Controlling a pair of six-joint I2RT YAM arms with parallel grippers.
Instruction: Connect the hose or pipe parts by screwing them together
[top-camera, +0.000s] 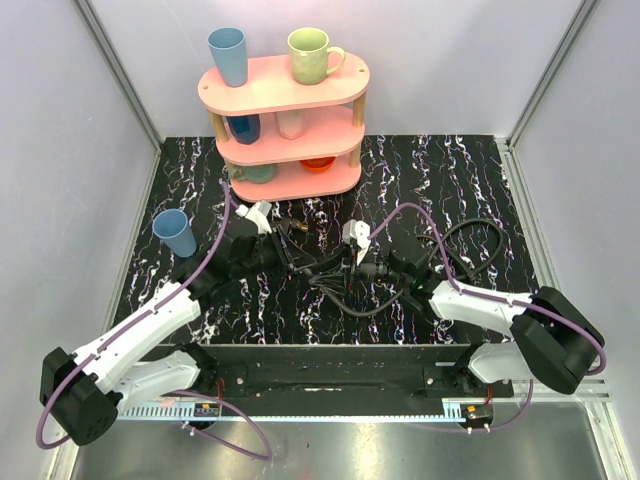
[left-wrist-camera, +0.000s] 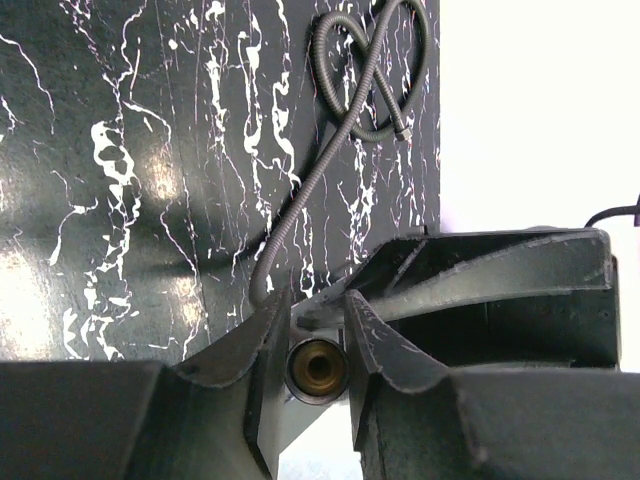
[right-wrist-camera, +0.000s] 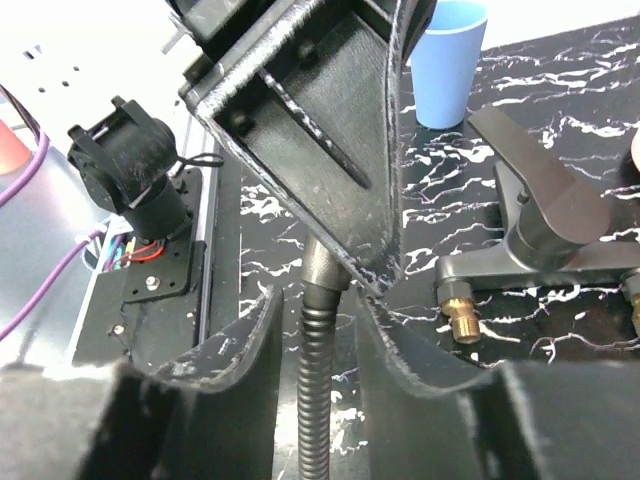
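Observation:
A long black ribbed hose runs from the grippers to a loop on the right side of the marbled table, behind the right arm. My left gripper is shut on the hose's end collar, whose brass bore faces the left wrist camera. From there the hose trails away to a coil. My right gripper stands open astride the hose just below that collar, with a gap on each side. A dark-grey pipe part with brass threaded stubs lies on the table close beside the grippers, and it also shows in the top view.
A pink three-tier shelf holding cups stands at the back. A blue cup stands at the left edge of the table near the left arm. A black mounting rail runs along the near edge.

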